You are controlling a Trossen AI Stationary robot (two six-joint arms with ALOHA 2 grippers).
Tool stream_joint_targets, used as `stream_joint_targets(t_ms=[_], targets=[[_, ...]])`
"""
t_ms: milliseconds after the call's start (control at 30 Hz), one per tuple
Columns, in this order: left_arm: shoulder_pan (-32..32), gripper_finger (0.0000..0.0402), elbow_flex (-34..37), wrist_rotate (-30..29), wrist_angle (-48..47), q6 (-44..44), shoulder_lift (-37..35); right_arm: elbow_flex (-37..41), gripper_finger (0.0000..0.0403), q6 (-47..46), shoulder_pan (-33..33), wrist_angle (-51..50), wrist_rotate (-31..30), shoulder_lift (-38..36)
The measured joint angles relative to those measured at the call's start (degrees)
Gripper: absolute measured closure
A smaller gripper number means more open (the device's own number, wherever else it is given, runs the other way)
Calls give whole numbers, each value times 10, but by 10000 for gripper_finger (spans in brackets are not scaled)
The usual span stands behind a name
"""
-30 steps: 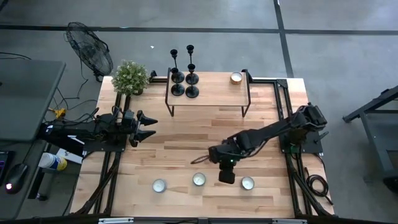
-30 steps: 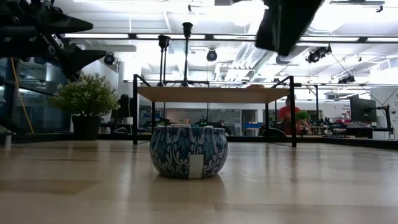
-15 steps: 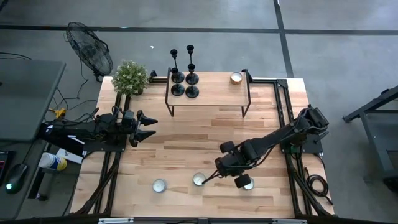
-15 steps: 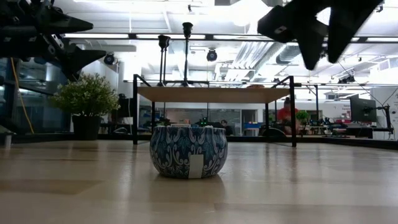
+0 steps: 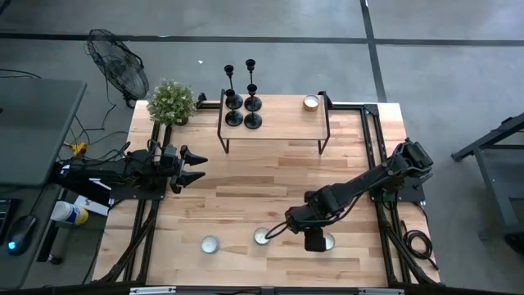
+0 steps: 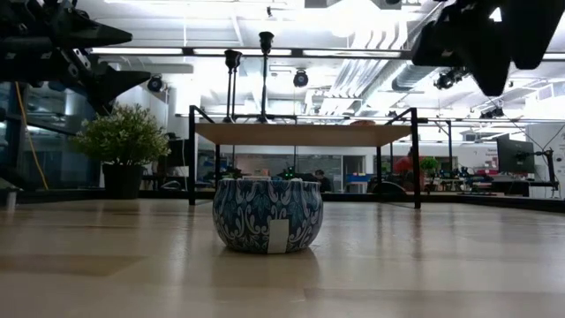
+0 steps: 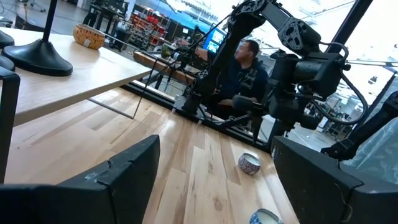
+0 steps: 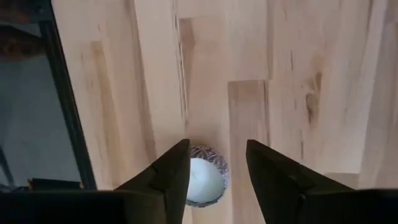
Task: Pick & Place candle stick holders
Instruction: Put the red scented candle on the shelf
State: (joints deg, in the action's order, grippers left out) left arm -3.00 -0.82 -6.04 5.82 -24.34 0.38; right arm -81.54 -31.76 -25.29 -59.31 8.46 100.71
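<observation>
Four black candle stick holders [image 5: 243,102] stand on their round bases on a small raised shelf [image 5: 278,131] at the table's far side; two stems show in the low view [image 6: 248,79]. My right gripper [image 5: 315,240] hangs open, pointing down, above the right-hand tealight cup [image 8: 205,179] near the front edge; the cup shows below and between its fingers [image 8: 217,146], apart from them. My left gripper [image 5: 199,166] waits open at the table's left side, level, with nothing between its fingers [image 7: 211,180].
Two more tealight cups [image 5: 210,244] [image 5: 261,237] sit along the front edge, and a copper cup [image 5: 310,102] is on the shelf. A potted plant [image 5: 172,101] stands at the far left corner. A person [image 7: 245,68] sits beyond the table.
My right gripper has swung toward the table's right and near edges, from beside the middle tealight cup to above the right-hand one, and has tipped to point more steeply down. Its fingers have opened.
</observation>
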Motion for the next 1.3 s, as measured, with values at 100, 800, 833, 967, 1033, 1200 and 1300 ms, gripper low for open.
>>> stream_joint_targets(t_ms=[100,800,833,967,1033,1200,1300], targets=[[0,98,0,0,0,0,0,0,268,-23,0,-1,23,0],[0,98,0,0,0,0,0,106,334,172,7,185,-110,-44],[0,98,0,0,0,0,0,106,330,187,11,172,-110,-53],[0,98,0,0,0,0,0,100,300,159,28,93,-62,-77],[0,98,0,0,0,0,0,100,278,112,33,60,-66,-87],[0,98,0,0,0,0,0,101,226,19,55,5,-38,-97],[0,98,0,0,0,0,0,101,214,-17,70,-2,7,-97]])
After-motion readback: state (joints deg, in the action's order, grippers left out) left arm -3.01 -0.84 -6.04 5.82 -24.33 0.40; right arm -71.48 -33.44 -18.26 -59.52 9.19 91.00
